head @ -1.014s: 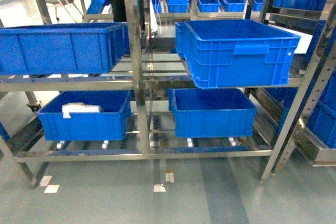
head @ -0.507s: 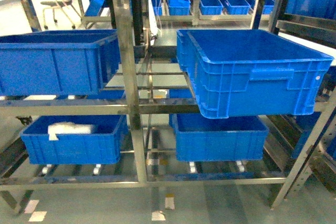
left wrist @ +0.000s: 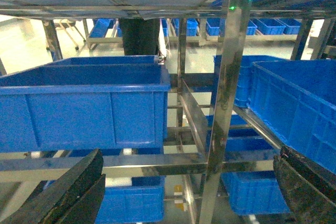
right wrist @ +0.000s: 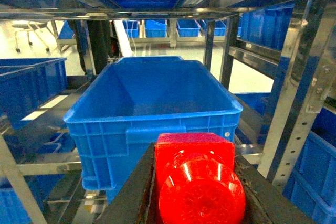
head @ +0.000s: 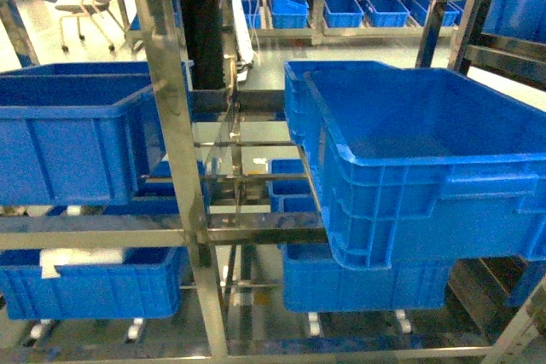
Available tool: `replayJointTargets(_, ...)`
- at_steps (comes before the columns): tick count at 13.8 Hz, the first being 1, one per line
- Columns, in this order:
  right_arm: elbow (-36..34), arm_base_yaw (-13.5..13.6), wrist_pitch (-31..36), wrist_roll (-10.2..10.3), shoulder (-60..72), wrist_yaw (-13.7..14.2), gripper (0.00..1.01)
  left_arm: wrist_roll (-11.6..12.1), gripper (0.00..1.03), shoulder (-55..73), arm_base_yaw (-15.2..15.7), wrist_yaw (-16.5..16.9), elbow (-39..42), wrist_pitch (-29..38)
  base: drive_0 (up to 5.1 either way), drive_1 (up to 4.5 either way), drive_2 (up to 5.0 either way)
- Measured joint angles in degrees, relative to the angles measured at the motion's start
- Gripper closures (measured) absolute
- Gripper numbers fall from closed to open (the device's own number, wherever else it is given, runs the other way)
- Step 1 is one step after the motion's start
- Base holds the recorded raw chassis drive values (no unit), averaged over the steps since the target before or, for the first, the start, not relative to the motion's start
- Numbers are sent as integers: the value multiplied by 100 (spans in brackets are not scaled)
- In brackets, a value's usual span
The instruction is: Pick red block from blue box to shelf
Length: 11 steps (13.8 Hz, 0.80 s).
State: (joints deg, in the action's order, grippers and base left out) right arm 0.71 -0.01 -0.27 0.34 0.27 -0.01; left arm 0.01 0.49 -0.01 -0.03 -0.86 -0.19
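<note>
The shelf (head: pixel 171 125) holds crates. One crate (head: pixel 426 168) sits on the right, another crate (head: pixel 68 142) on the left. More crates sit below them. The block (right wrist: pixel 197 179) sits between the right claw's (right wrist: pixel 197 192) fingers, before the right crate.

r gripper (right wrist: pixel 197 192) clamped on the red block (right wrist: pixel 197 179), fingers (right wrist: pixel 131 198) dark, pressed vs both its sides, stud facing cam. l gripper (left wrist: pixel 186 192) jaws spread wide, nothing betw them. neither arm visible in head view.

pale glossy floor (head: pixel 281 49) beyond, a wheeled chair (head: pixel 72 14) far left.
</note>
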Motion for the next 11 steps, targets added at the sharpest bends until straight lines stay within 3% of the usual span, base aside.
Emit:
replayJointTargets(5,0,0,-15,0,0,0,73,2,5,0,0,9,0,-2,3,434,-429)
replayJointTargets(11,0,0,4,0,0,-2,73,2,5,0,0,0,0,-4,0,0,0)
